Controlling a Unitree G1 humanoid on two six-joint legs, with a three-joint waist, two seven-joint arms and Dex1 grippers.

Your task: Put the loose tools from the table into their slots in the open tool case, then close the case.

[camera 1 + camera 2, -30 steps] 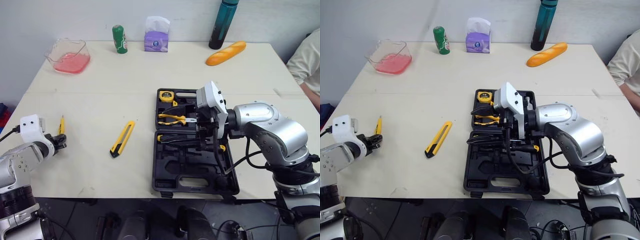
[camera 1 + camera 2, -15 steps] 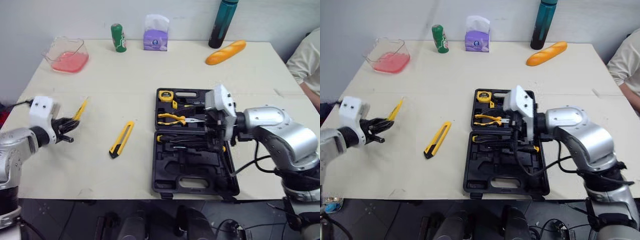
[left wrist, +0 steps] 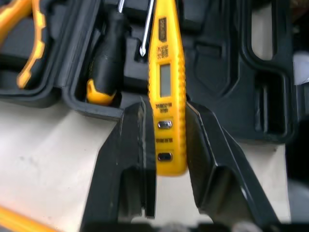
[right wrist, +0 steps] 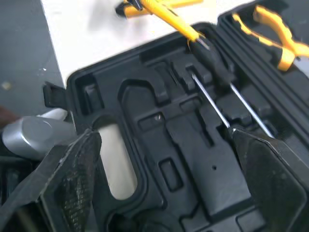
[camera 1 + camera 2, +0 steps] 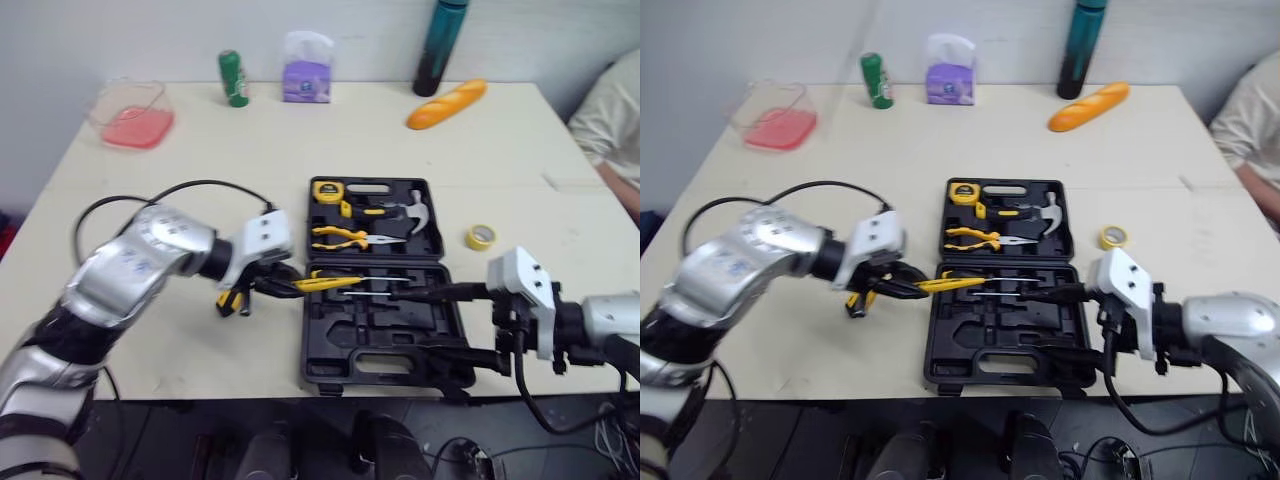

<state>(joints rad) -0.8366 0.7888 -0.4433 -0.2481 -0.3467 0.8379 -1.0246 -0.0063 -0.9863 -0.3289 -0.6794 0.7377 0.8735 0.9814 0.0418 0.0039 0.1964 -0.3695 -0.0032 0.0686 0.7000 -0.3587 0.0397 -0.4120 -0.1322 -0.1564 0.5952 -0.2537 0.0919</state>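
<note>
Tester pen (image 3: 165, 72) in left end effector (image 3: 168, 108)

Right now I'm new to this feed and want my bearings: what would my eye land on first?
The open black tool case sits near the front of the table, pliers and a hammer already slotted. The left hand holds a yellow tester pen over its left edge, while the right hand hangs open at its near right corner. A yellow tape roll lies loose right of the case.

cream table (image 5: 300, 140) against pale wall (image 5: 150, 30); dark floor below.
</note>
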